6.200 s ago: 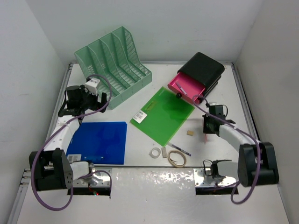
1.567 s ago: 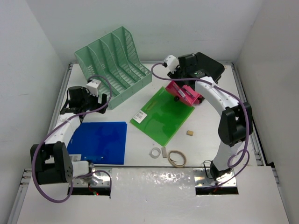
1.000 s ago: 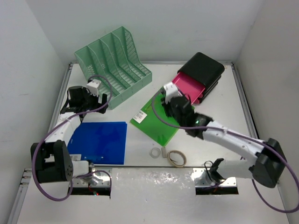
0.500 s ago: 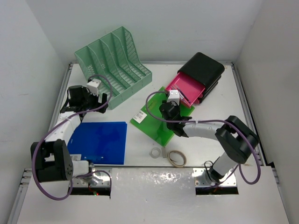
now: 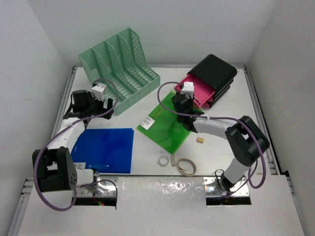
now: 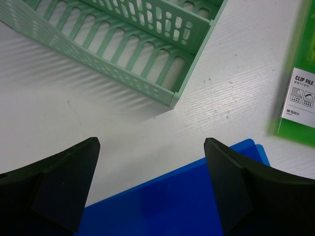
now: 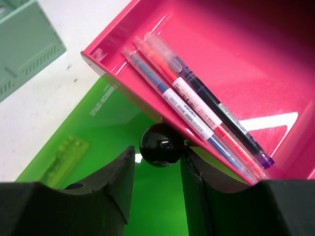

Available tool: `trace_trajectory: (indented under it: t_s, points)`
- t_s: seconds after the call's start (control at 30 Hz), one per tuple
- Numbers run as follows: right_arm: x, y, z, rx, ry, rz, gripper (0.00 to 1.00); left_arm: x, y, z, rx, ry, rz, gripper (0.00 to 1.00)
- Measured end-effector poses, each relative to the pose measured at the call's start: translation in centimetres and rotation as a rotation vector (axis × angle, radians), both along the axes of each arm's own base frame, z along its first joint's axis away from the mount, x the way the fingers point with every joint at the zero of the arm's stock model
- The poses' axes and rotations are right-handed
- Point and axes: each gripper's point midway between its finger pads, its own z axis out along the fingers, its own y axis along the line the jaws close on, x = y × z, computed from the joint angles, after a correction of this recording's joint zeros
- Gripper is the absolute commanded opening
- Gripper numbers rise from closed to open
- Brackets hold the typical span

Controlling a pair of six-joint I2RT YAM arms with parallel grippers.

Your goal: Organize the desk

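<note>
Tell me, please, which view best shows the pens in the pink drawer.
Right wrist: three pens lie close-up in the pink drawer. The top view shows the drawer, pens too small; left wrist shows neither.

Bright, even overhead light washed the white surface [image 5: 206, 155], shadows soft and short. Glare streaked the pink drawer [image 7: 236, 64]; the left end effector [image 6: 151, 147] looked dark and soft-edged.

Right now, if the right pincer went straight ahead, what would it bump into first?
The black knob on the pink drawer. It sits right between the fingers of the right pincer, with the drawer front just behind it. I can't tell if the fingers touch it yet.
</note>
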Motion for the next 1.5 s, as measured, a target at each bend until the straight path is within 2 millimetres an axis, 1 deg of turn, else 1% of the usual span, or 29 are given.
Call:
trace_trajectory:
  t_s: [0.07,0.2,0.3,0.43,0.53,0.63,0.73,0.9,1.0,1.07,1.17,1.2,1.23,1.3,1.37,1.5]
  points:
    - [0.5,-0.7,0.3,-0.007,-0.004,-0.013,0.41,0.0,0.0,0.0,0.003,-0.001,-0.001,0.86]
    - [1.4,-3.5,0.5,-0.038,-0.005,-0.072,0.41,0.0,0.1,0.0,0.011,-0.003,-0.002,0.86]
    - [2.0,-4.7,1.0,-0.063,-0.021,-0.095,0.41,0.1,0.2,0.0,0.015,-0.004,-0.002,0.86]
    - [3.4,-5.6,2.3,-0.102,-0.043,-0.112,0.41,0.1,0.2,-0.2,0.017,0.002,-0.001,0.86]
    - [5.5,-6.2,3.3,-0.119,-0.059,-0.137,0.41,0.1,0.3,-0.4,0.021,0.007,0.001,0.86]
    - [6.8,-7.4,3.4,-0.149,-0.057,-0.17,0.41,0.1,0.4,-0.5,0.023,0.011,0.004,0.86]
    - [7.4,-8.5,3.3,-0.179,-0.049,-0.195,0.41,0.1,0.4,-0.5,0.023,0.012,0.004,0.86]
    - [7.2,-8.9,3.4,-0.208,-0.047,-0.213,0.41,0.2,0.4,-0.4,0.023,0.009,0.004,0.86]
    - [7.2,-8.9,3.4,-0.209,-0.047,-0.209,0.39,0.2,0.4,-0.4,0.023,0.011,0.004,0.86]
    - [7.2,-8.7,3.4,-0.211,-0.045,-0.201,0.39,0.2,0.4,-0.4,0.023,0.011,0.004,0.86]
    - [6.9,-7.8,3.8,-0.235,-0.064,-0.2,0.47,0.2,0.4,-0.5,0.022,0.013,0.003,0.86]
    - [6.7,-7.3,4.0,-0.237,-0.079,-0.203,0.53,0.2,0.4,-0.5,0.022,0.014,0.003,0.86]
    - [6.3,-6.5,4.1,-0.228,-0.101,-0.203,0.55,0.2,0.4,-0.6,0.021,0.016,0.002,0.86]
    - [5.6,-5.4,3.9,-0.201,-0.131,-0.209,0.57,0.1,0.3,-0.6,0.02,0.019,0.001,0.86]
    - [5.0,-4.9,3.4,-0.177,-0.15,-0.232,0.56,0.1,0.3,-0.6,0.018,0.018,-0.001,0.86]
    - [5.1,-6.0,2.1,-0.145,-0.166,-0.319,0.53,0.1,0.1,-0.6,0.013,0.018,-0.007,0.86]
